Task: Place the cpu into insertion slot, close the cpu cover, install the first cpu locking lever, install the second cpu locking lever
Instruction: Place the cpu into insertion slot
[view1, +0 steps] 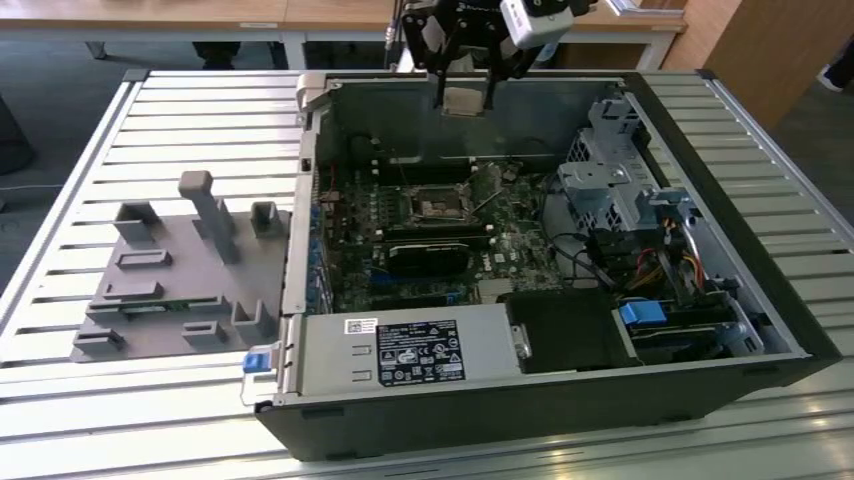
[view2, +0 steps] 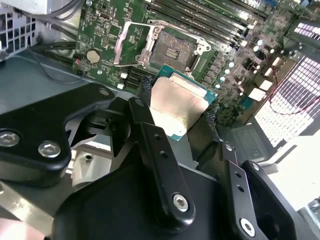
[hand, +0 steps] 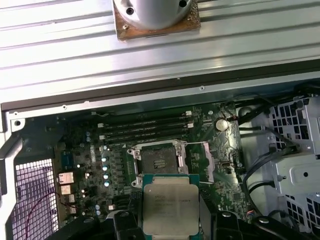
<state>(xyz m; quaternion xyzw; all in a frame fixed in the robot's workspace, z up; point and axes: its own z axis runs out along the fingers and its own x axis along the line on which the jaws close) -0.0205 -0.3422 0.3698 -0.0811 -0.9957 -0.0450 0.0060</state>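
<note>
Above the insertion slot (view2: 172, 50) and well clear of it, we see the cpu (view2: 180, 107) gripped by the fingers (view2: 150, 140). They are drawn in onto two opposite edges of the chip, and its pale metal top faces both wrist views. We judge the chip light, thin and stiff. Its smooth sides could slip in a loose pinch, and the underside and the slot's contacts are probably delicate, so the bare edges are the right place to hold it, kept level. Beside the insertion slot the cpu cover (view2: 132, 45) stands swung open, leaving the dark centre of the slot exposed on the green circuit board (view2: 100, 25). The chip's underside is hidden from us, and the fingers' black links mask part of where the tips meet its edges. We can pick out a locking lever near the insertion slot, but not any corner marks for alignment.
</note>
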